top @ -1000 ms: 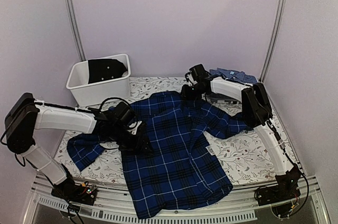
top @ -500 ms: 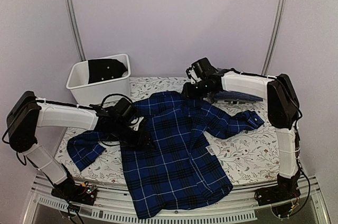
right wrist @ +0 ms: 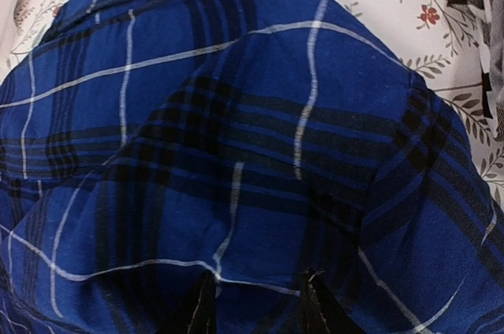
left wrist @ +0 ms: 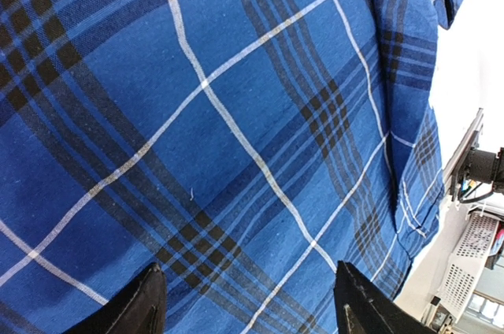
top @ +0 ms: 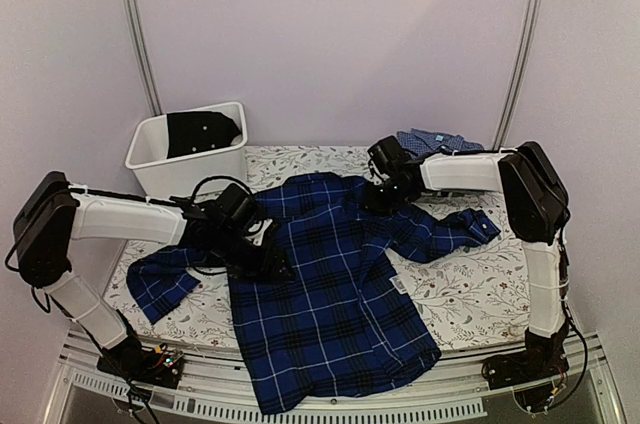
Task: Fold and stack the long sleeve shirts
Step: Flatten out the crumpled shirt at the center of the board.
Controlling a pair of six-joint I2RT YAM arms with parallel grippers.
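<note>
The large navy and royal-blue plaid cloth shirt (top: 340, 284) lies spread to the near edge of the worktop (top: 470, 294). The left gripper (left wrist: 250, 306) stands wide over it. The right gripper (right wrist: 256, 306) is narrow at its right shoulder, and I cannot tell whether it grips.

The plaid shirt (top: 330, 284) is matt woven cloth with a fine, visible weave. The table cover (top: 470, 294) under it is matt printed fabric. Behind the shirt, the white bin (top: 185, 179) is smooth, faintly glossy plastic and the pole (top: 135, 29) is shiny metal

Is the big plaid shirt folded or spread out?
Spread out: the plaid shirt lies open and flat, both sleeves stretched sideways, unfolded.
</note>
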